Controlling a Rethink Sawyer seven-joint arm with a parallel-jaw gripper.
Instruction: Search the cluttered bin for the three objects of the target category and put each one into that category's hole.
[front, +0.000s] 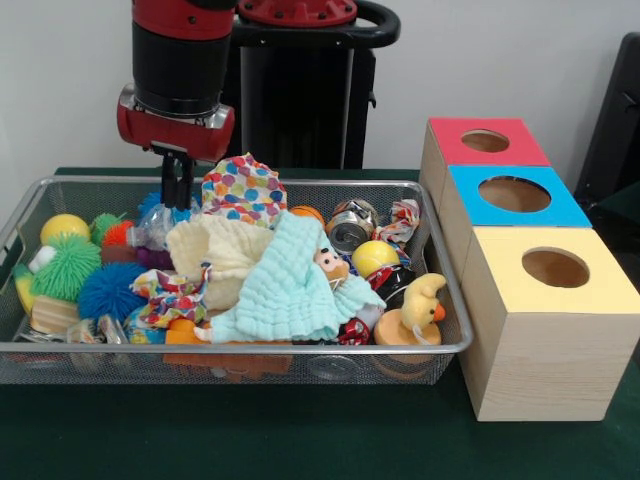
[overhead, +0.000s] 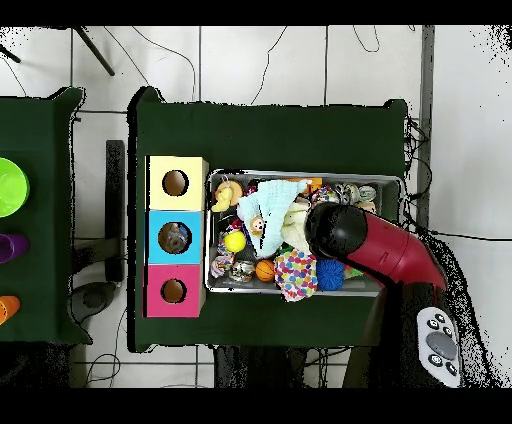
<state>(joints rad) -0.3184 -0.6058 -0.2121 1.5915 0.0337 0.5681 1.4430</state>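
**Gripper over the bin**

The gripper (front: 178, 190) hovers over the wire basket (front: 240, 350) just beside the polka-dot cloth (front: 243, 188); whether its fingers are parted or clenched I cannot tell; the mint cloth (front: 290, 285) lies mid-basket; beside the basket stand the red box (front: 485, 142), blue box (front: 515, 195) and yellow box (front: 555, 270), each with a round hole.

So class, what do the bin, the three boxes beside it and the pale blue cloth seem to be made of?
Bin: silvery wire mesh, likely metal; you see through its walls.
Boxes: light wood, going by the grain on the sides, with matte painted tops in red, blue and yellow.
Pale blue cloth: soft crinkled fabric, perhaps cotton muslin; it folds loosely.
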